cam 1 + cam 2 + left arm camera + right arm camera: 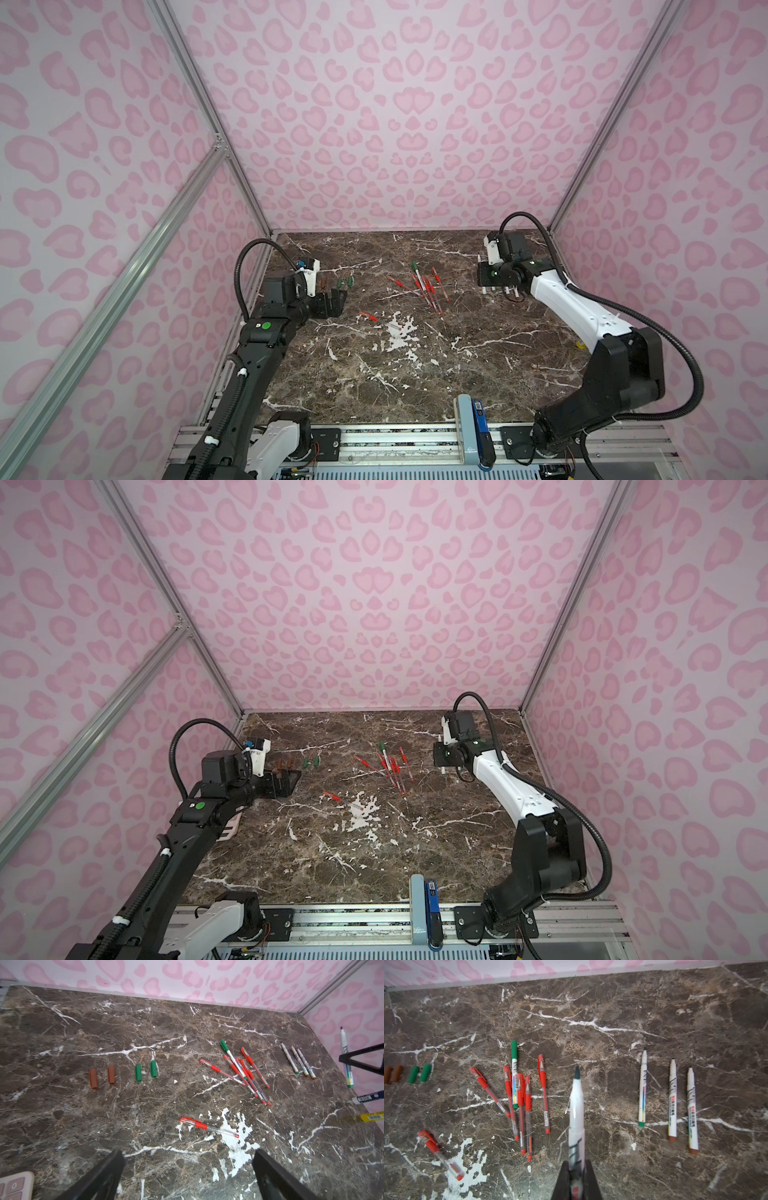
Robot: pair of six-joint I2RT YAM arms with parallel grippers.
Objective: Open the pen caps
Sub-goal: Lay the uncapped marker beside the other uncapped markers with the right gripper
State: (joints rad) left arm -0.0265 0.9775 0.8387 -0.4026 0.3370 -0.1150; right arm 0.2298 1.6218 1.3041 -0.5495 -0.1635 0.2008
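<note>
In a top view: loose caps (340,283) left of centre, pen pile (424,287) centre, lone pen (369,316) below-left of it.

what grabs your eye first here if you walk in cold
A tangle of red pens lies in the middle of the dark marble table. Toward the left arm's side, four loose caps, two brown and two green, sit in a neat row. The right gripper is shut on an uncapped white marker.

A robot lab cell: a marble-look tabletop (415,374) boxed on three sides by pink leopard-print walls (395,104) on aluminium posts (205,104). A left arm (253,357) and a right arm (557,295) are bolted to a slotted rail (395,442) along its near edge.
</note>
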